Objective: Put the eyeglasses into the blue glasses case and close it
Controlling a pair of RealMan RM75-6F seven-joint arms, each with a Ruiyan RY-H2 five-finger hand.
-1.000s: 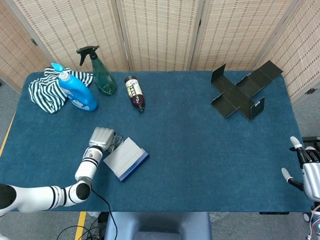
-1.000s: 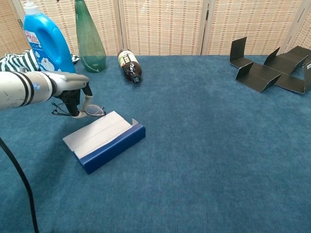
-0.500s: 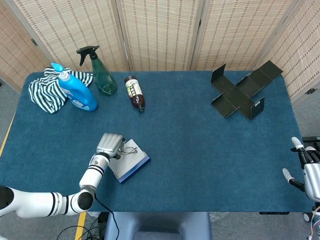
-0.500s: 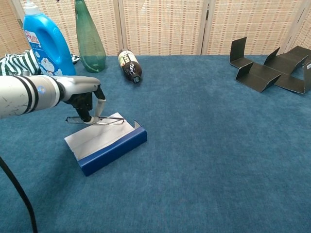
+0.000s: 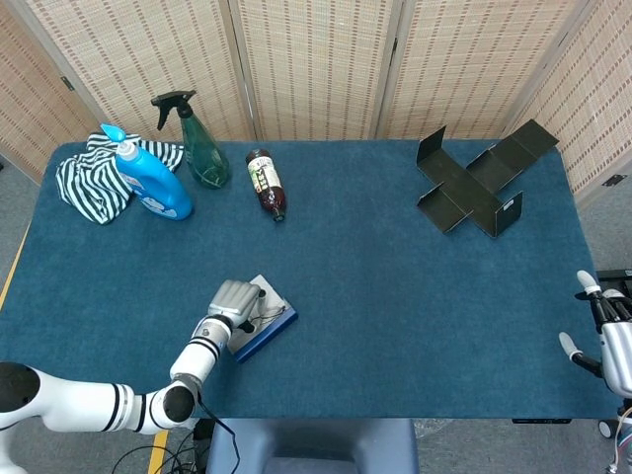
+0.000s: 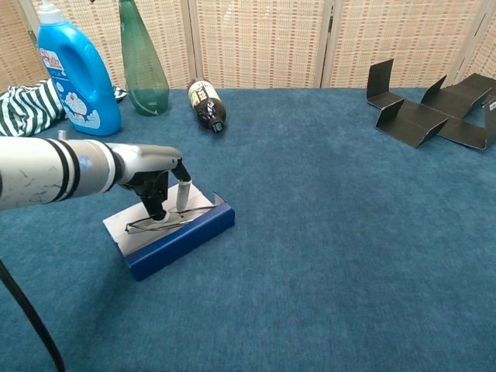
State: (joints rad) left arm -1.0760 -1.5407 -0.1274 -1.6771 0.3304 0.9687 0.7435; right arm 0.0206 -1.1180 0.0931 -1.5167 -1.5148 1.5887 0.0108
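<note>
I have let go of the glasses [image 6: 167,221] with my left hand [image 6: 159,186], which is still low over the open blue case [image 6: 172,239] in the lower left of both views. The frame is lying across the case's pale lining. My right hand [image 5: 604,341] is hanging at the lower right edge, fingers apart, holding nothing.
</note>
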